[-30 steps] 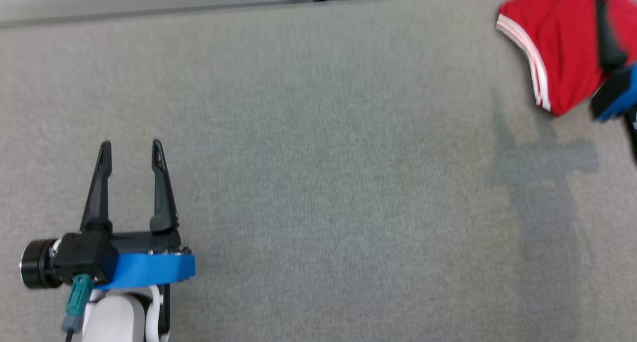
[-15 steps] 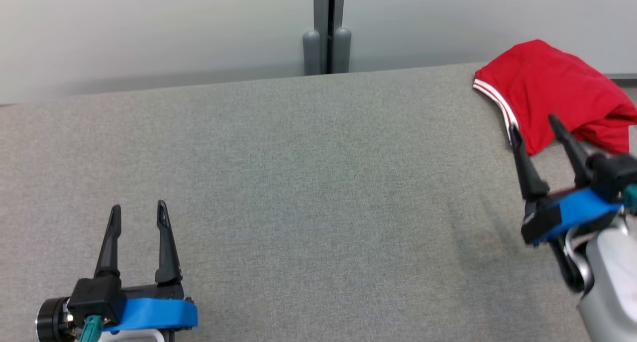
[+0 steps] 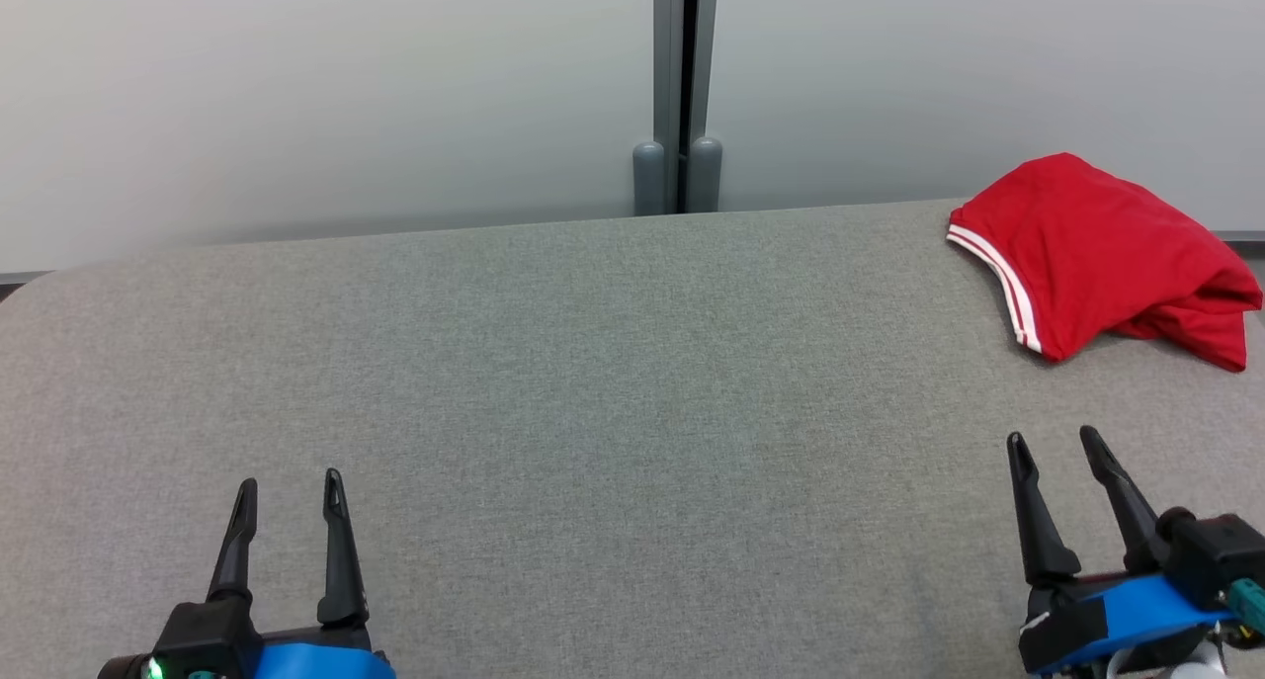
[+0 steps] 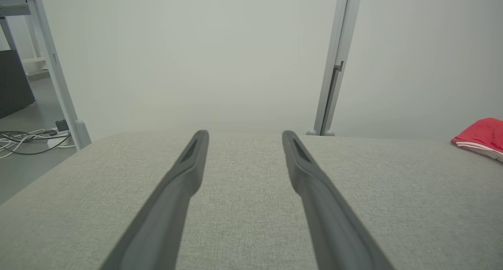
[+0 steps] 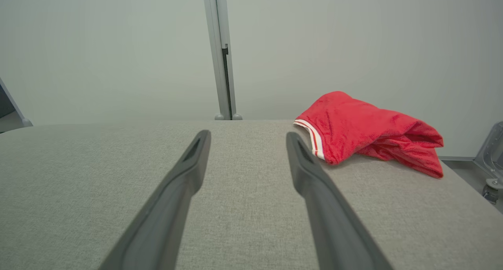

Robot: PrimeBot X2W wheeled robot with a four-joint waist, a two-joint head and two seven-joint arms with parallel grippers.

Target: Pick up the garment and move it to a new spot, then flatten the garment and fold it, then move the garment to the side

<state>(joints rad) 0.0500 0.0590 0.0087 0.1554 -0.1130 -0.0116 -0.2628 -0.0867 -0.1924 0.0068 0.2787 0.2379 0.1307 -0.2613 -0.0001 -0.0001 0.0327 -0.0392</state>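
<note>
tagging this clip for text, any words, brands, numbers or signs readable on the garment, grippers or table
None: no text can be read in any view.
Garment: no print or label visible.
Left gripper, right gripper: no lettering visible.
Table: plain grey fabric, unmarked.

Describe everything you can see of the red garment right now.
The red garment is a soft, knit-looking piece with a white double stripe along the edge facing the robot's left. It lies in a loosely folded, rumpled heap, not flat, with creased layers bunched at its right end. It rests on the grey fabric table, near the far right corner. Nothing holds it: the right gripper, open, sits nearer the robot and apart from it.
</note>
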